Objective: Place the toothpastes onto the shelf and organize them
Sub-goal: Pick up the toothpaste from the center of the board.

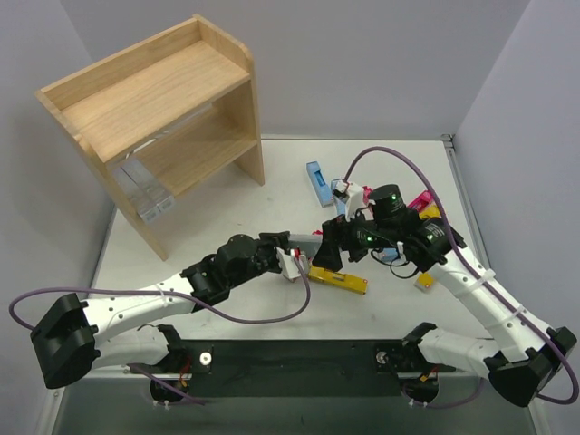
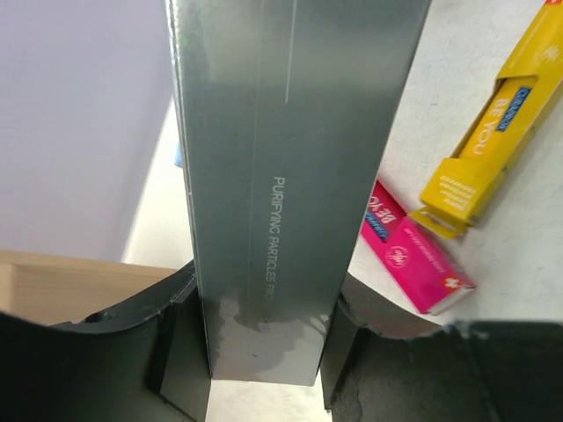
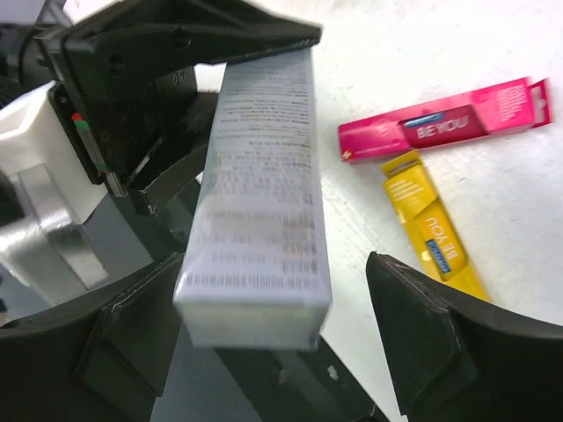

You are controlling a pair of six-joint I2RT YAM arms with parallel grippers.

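A: Noted: left gripper clamped on the silver-grey carton at one end, held above the table. The shelf is well apart, far left.

B: And the right gripper — jaws wide, straddling the free end, neither finger touching.

A: Risk, as I judge it: left lets go before right closes — carton drops toward the magenta carton and yellow carton.

B: Or the two grippers knock; they sit close.

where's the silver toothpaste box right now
Front centre of the top view: the silver-grey carton is clamped in the left gripper, its far end between the open fingers of the right gripper, just behind a yellow carton on the table.
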